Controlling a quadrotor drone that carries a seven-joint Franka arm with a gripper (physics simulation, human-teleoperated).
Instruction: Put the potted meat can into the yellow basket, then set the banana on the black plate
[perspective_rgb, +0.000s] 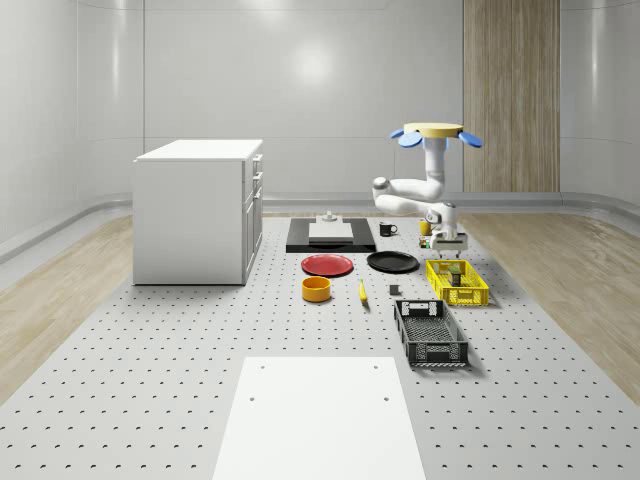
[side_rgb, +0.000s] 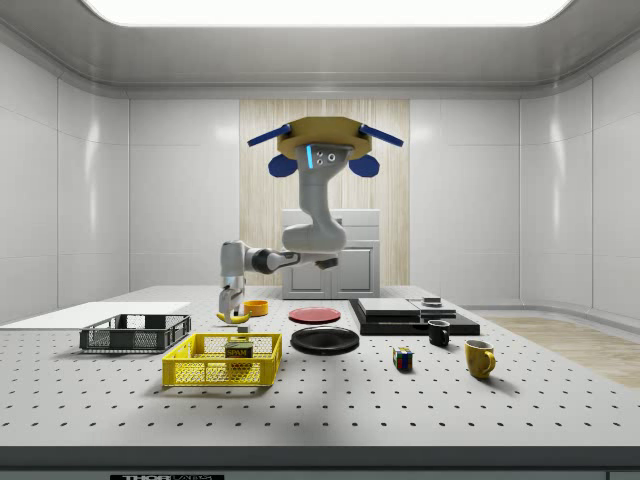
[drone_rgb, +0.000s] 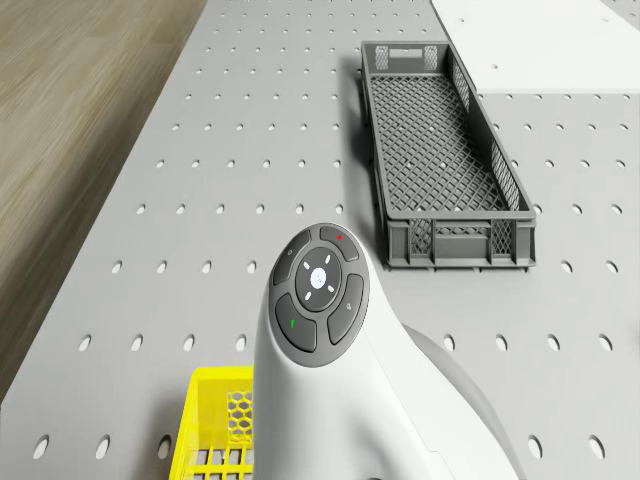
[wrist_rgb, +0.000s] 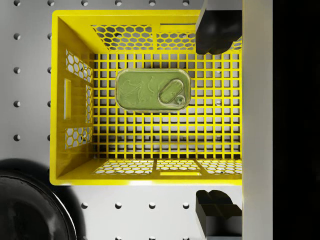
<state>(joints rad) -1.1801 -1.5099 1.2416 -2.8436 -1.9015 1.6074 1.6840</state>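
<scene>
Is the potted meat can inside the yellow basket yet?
Yes. The potted meat can rests on the yellow basket's grid floor, lid up, and the open pincer above is clear of it.

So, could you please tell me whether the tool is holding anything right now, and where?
Nothing: the tool hangs open above the yellow basket, and the potted meat can lies loose inside.

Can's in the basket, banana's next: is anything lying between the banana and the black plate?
Nothing visible: bare table separates the banana from the black plate. The drone hovers near the yellow basket, tool open above it.
</scene>
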